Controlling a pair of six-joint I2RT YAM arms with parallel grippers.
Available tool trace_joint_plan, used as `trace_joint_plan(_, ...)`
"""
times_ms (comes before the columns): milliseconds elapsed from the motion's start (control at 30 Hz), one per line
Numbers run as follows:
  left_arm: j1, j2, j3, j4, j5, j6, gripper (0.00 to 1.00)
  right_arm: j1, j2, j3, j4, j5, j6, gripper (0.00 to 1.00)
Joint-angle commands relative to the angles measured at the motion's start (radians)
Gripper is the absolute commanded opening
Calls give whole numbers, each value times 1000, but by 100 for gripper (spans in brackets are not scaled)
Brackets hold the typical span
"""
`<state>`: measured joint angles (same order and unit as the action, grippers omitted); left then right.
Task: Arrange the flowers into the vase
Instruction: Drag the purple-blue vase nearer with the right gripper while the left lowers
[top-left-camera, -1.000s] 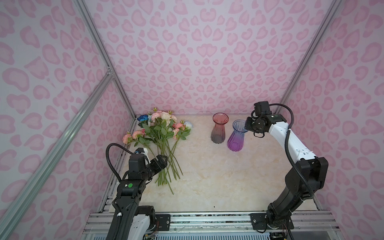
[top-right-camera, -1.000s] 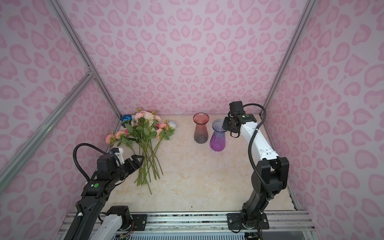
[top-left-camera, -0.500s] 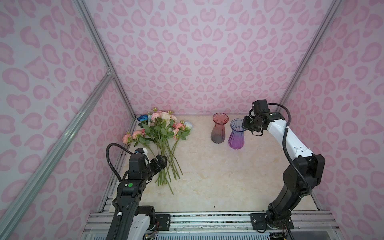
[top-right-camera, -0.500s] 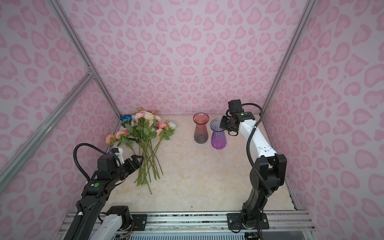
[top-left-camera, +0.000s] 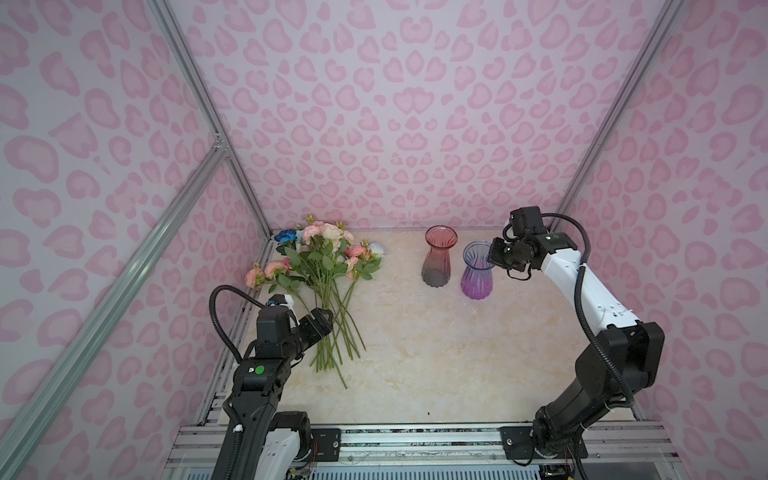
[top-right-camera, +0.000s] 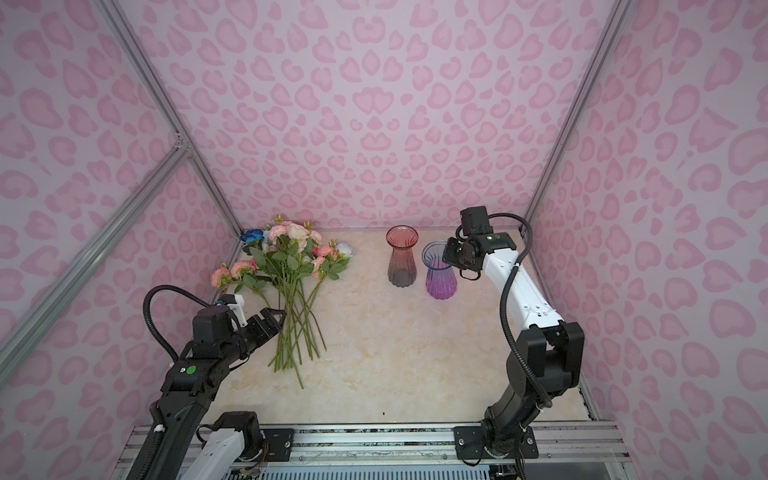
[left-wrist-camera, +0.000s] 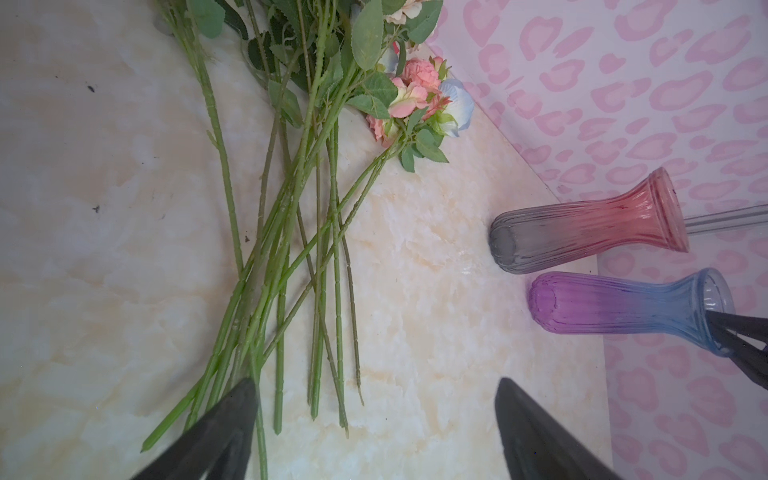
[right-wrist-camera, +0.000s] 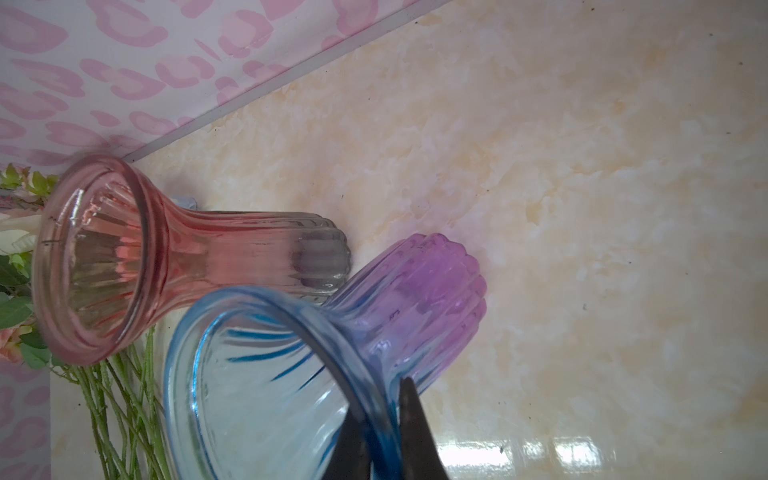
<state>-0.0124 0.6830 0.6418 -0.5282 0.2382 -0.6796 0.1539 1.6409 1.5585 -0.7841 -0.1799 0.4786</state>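
Glass, ribbed, violet at the foot and blue at the lip: the violet vase (top-left-camera: 477, 270) stands upright at the back right of the marbled tabletop (top-left-camera: 415, 353), just beside a red vase (top-left-camera: 438, 259). Right gripper (right-wrist-camera: 384, 432) is clamped across the violet rim, one finger inside the mouth, one outside. Judged a hold for moving the vase before stems go in. Flowers (top-left-camera: 328, 270) lie flat in a loose bundle on the left of the tabletop; none is in either vase. Long axis runs front to back: blooms fan out toward the back left corner, and cut ends converge toward the robot's base. Left gripper (left-wrist-camera: 374, 380) hangs well above those cut ends, jaws spread wide, nothing held. Likely placed there because the stems are bare and bunched at that end, clear of leaves.
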Motion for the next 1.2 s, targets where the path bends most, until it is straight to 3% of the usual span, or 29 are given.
trace_joint_plan(0, 0, -3, 20, 0, 7, -9, 89, -4, -46, -34, 35, -37, 19, 0)
trace_joint_plan(267, -1, 26, 60, -13, 29, 12, 86, 24, -179, -177, 62, -154, 58, 0)
trace_joint_plan(633, -16, 119, 127, -20, 68, 24, 78, 236, -284, -244, -52, -155, 60, 0)
trace_joint_plan(767, -57, 162, 146, -11, 56, 23, 76, 290, -310, -325, 38, -216, 136, 0)
trace_joint_plan(1033, -181, 299, 220, -24, -27, 49, 72, 351, -284, -320, 55, -213, 141, 0)
trace_joint_plan(1167, -203, 347, 261, -39, -50, 61, 72, 359, -284, -307, 56, -211, 126, 13)
